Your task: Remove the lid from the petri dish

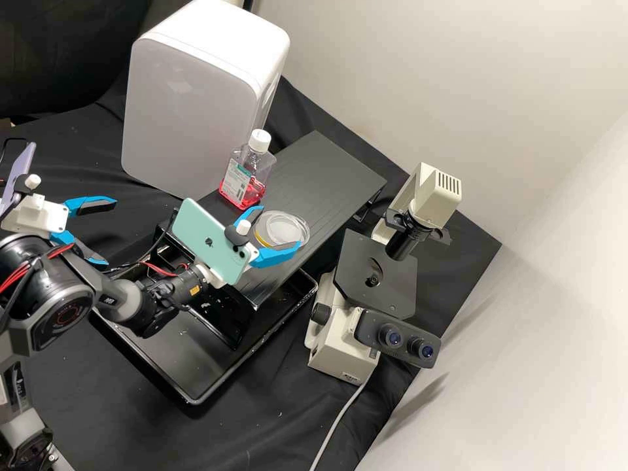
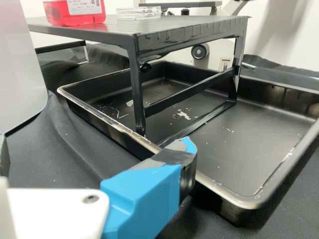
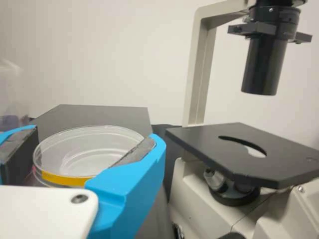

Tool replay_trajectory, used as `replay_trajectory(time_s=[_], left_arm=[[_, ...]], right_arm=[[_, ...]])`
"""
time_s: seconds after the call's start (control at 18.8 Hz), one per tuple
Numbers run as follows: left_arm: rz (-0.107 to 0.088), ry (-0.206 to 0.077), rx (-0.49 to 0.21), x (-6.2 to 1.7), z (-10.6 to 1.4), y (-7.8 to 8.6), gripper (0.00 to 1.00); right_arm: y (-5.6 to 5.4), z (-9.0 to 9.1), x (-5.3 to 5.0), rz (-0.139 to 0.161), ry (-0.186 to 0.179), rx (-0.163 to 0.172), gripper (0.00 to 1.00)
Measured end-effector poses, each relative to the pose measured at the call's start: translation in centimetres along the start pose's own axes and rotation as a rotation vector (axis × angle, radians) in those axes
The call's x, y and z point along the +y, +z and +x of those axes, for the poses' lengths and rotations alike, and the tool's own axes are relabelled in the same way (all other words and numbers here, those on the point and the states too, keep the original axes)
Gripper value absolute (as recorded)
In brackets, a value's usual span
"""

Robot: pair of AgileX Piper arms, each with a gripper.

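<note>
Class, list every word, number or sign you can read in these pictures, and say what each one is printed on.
No text can be read with confidence.
Label on the culture flask: print too small in the high view, blurred in the left wrist view.
Dark mark low on the microscope: too small to read.
White print on an arm link: too small to read.
Petri dish: no print visible.

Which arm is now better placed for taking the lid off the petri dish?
Right. The right gripper is around the petri dish on the raised black rack, while the left gripper is open and far off, beside the tray.
</note>
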Motion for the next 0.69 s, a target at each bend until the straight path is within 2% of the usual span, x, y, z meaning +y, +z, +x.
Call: replay_trajectory(time_s=[0.16, 0.48, 0.69], left_arm=[[0.000, 0.000, 0.000, 0.00, 0.0, 0.0, 1.00], [-0.001, 0.000, 0.000, 0.00, 0.0, 0.0, 1.00], [0.002, -0.003, -0.011, -0.07, 0.0, 0.3, 1.00]], right_arm=[[0.1, -1.0, -0.6, 0.000, -0.007, 0.013, 0.00], [1.1, -1.0, -2.0, 0.002, -0.045, -0.022, 0.00], [1.5, -0.9, -2.4, 0.002, -0.053, -0.033, 0.00]])
